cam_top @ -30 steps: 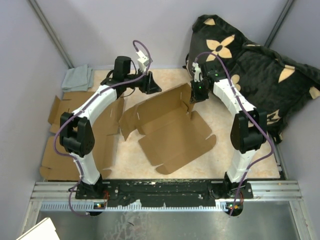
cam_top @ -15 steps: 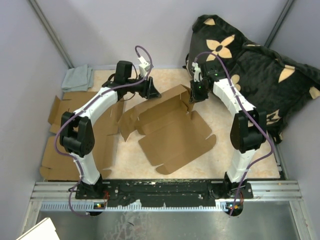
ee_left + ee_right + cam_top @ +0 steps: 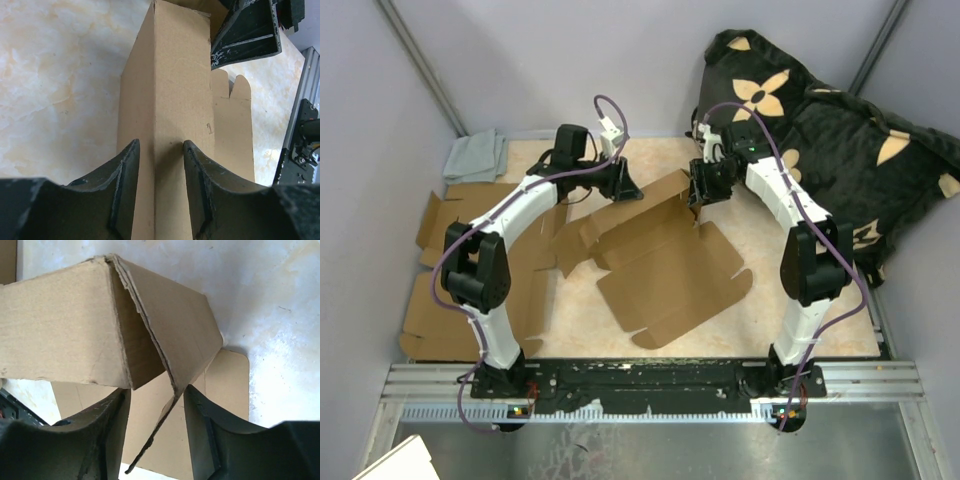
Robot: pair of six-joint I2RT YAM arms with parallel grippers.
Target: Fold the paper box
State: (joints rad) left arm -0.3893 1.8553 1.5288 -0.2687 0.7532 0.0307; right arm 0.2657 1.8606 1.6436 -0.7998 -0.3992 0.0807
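Paper box (image 3: pixel 665 270) face-up, long axis ~L-R; L pincer (image 3: pixel 160 147), R pincer (image 3: pixel 154 396) part-open.

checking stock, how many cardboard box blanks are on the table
3: the half-folded box at centre, plus a far-left blank and a near-left blank lying flat. More may lie stacked or hidden under the left arm.

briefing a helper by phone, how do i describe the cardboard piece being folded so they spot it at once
On the marbled table, look at the middle: the cardboard box blank lies spread open there. Unlike the flat cardboard sheets stacked along the left edge, its far panel stands up, with the left tool and right tool at it.
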